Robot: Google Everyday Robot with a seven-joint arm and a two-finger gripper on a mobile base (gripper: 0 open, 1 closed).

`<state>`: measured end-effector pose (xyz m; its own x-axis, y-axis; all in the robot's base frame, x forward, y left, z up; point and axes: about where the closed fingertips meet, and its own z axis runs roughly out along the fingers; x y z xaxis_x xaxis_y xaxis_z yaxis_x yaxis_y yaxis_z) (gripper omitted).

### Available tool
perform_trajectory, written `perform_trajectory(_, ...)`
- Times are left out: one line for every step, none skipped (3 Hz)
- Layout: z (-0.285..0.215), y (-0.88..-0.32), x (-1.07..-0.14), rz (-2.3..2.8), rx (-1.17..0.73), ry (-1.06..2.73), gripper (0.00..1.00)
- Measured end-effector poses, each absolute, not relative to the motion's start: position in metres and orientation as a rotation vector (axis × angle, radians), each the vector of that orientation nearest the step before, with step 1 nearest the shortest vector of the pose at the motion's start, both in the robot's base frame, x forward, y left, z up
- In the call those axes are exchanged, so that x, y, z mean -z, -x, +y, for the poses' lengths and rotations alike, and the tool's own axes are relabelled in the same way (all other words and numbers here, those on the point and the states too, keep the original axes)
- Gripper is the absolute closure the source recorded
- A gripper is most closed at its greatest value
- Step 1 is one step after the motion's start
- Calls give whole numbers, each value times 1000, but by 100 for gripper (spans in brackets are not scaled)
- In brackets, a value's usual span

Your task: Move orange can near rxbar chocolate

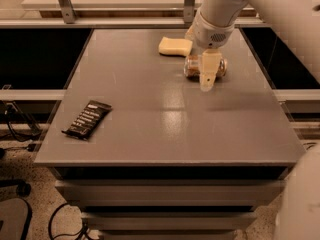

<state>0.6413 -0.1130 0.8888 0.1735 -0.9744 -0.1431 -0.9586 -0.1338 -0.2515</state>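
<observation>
The orange can [191,67] lies on its side on the grey table [165,129], at the back right, just in front of a pale yellow sponge [175,46]. My gripper [207,82] hangs down from the white arm right at the can and covers its middle, so the can's ends show on either side of it. I cannot tell whether it touches the can. The rxbar chocolate [87,119], a flat dark wrapper with white text, lies near the table's front left edge, far from the can.
The table's back edge meets a raised shelf with metal posts [64,4]. Dark gaps drop away on both sides of the table. Cables and a chair base lie on the floor at the lower left.
</observation>
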Motion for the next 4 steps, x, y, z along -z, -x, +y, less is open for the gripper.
perform_trajectory(-121, -662, -876, 1890, 96, 2145, 0)
perform_trajectory(-136, -686, -865, 1954, 102, 2085, 0)
perform_trajectory(-146, -699, -861, 1993, 101, 2048, 0)
perform_trajectory(-155, -706, -858, 2018, 105, 2028, 16)
